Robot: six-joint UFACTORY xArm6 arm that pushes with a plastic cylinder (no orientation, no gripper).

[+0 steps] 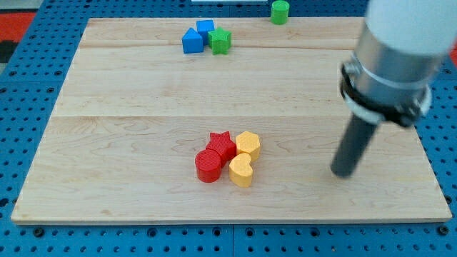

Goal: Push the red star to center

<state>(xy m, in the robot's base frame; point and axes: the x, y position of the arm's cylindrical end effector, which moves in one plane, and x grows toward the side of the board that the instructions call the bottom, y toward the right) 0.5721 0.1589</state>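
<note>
The red star [221, 144] is lying below the middle of the wooden tabletop [128, 100], toward the view's bottom, and it is being crowded by three neighbours: a red cylinder [208, 166] is touching it at its lower left, a yellow hexagonal block [248, 145] is pressed against its right side, and a yellow heart [242, 170] is sitting just below and to the right. No jaws are fitted to this arm, so nothing is being grasped or released; only a dark rod is being carried, and its tip [343, 173] is resting well apart from the cluster, toward the view's right, level with the heart.

The star is judged to be light, rigid and hard, probably moulded plastic with faintly ribbed sides, and it is expected to slide easily on the smooth, pale planks. Because it cannot be gripped, it is best contacted on its lower edge, though that side is being blocked by the cylinder and heart. Its points are likely to make it turn if it is pushed off-centre, and the neighbours may be dragged along.

Near the view's top, two blue blocks [197, 37] and a green star [221, 41] are huddled together, and a green cylinder [280, 11] is standing at the far edge. A blue perforated base [28, 128] is showing around the board.
</note>
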